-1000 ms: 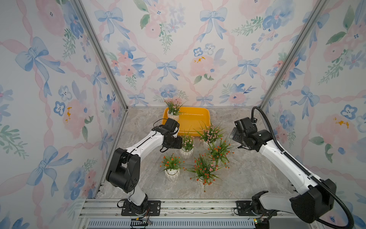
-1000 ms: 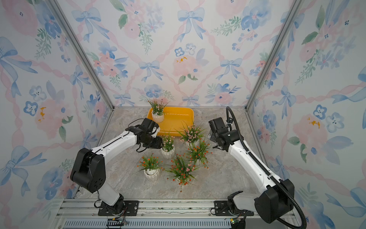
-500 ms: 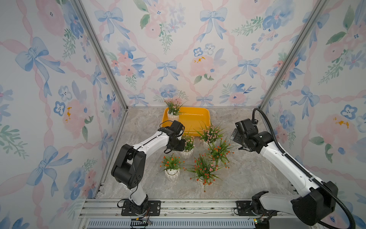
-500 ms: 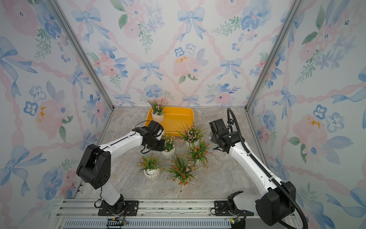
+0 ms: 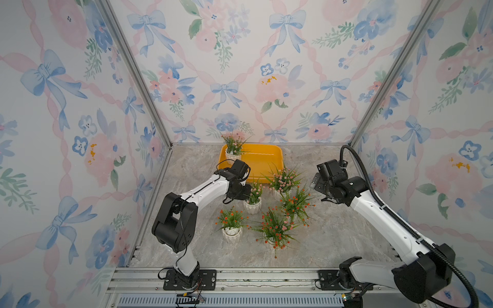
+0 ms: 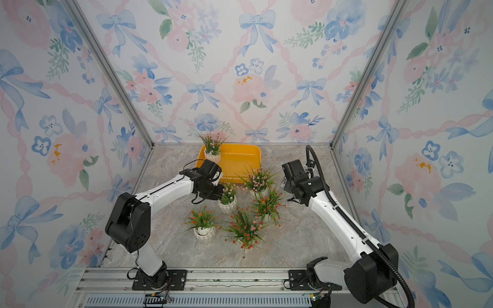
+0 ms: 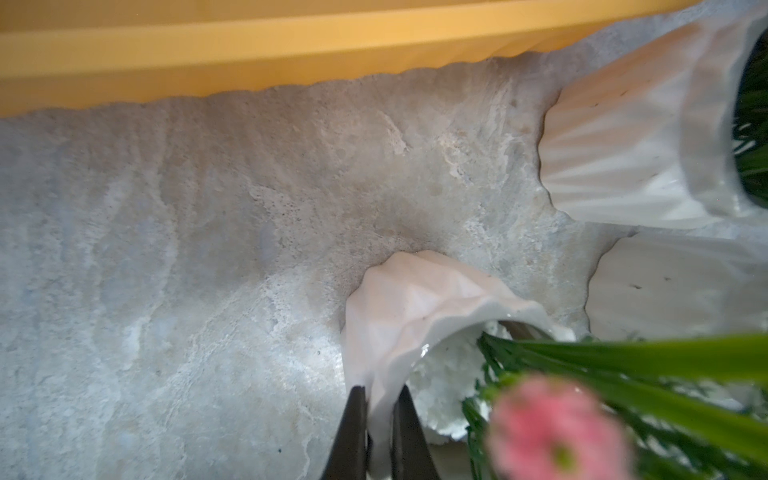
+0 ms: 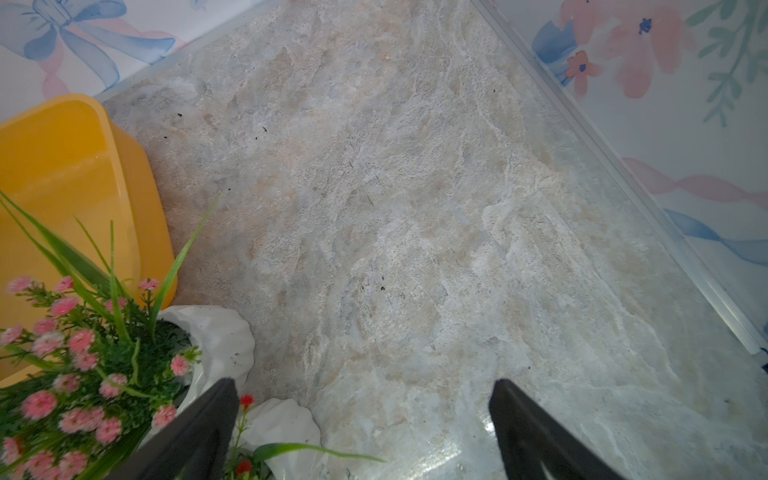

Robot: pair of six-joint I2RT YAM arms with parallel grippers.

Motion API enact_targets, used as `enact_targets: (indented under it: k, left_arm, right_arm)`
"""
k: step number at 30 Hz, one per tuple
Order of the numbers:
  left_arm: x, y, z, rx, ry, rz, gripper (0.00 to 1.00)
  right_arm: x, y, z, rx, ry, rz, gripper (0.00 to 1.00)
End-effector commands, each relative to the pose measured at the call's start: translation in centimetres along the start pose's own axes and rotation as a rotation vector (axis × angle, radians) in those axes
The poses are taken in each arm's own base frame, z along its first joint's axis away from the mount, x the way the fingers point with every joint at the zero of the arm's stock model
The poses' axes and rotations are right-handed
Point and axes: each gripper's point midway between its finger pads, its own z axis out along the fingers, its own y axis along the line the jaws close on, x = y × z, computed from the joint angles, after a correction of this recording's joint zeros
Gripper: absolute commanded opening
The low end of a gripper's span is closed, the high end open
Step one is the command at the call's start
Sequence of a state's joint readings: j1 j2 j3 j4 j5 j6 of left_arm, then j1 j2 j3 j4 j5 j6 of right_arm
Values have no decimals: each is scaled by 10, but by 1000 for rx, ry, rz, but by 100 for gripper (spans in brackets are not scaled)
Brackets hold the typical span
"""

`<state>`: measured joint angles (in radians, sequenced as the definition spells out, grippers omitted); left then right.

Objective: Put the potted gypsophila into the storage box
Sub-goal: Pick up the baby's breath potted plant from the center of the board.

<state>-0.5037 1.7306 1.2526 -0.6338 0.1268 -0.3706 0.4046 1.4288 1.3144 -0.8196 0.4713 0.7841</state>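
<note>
My left gripper [image 7: 380, 390] is closed down tight on the rim wall of the white pot with pink flowers [image 7: 415, 299], one finger inside the mouth and one outside. In a top view this pot [image 5: 252, 205] stands on the table [image 5: 333, 240] just in front of the box [image 5: 277, 153], and I judge that it is not yet lifted. My right gripper [image 8: 361, 386] is spread wide and holds nothing; it hovers over bare table beside another pink plant. One boxed pot [image 5: 231, 155] already sits in the far left corner of the box. The loose pots [image 5: 231, 232] crowd close around the held one. I treat the pot as stiff, glossy and probably slick, and possibly brittle; I cannot tell its material. The sprigs are soft and give no hold. A rim pinch is off-centre, so I expect the pot to hang tilted. I would lift it slowly, clear of the neighbours' leaves.
</note>
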Motion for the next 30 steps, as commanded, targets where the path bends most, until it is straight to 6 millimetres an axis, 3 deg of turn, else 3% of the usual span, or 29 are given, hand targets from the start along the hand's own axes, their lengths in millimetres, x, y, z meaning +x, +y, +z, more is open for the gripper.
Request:
enact_targets:
  k: [1, 21, 30]
  left_arm:
    - [4, 6, 9, -42, 27, -13, 0]
    - [-27, 8, -19, -41, -79, -33, 0]
    - [-55, 28, -42, 10, -144, -104, 0]
  right_arm:
    - [3, -6, 9, 45, 20, -3, 97]
    - [3, -5, 14, 57, 30, -14, 97]
    - [2, -5, 15, 61, 31, -8, 97]
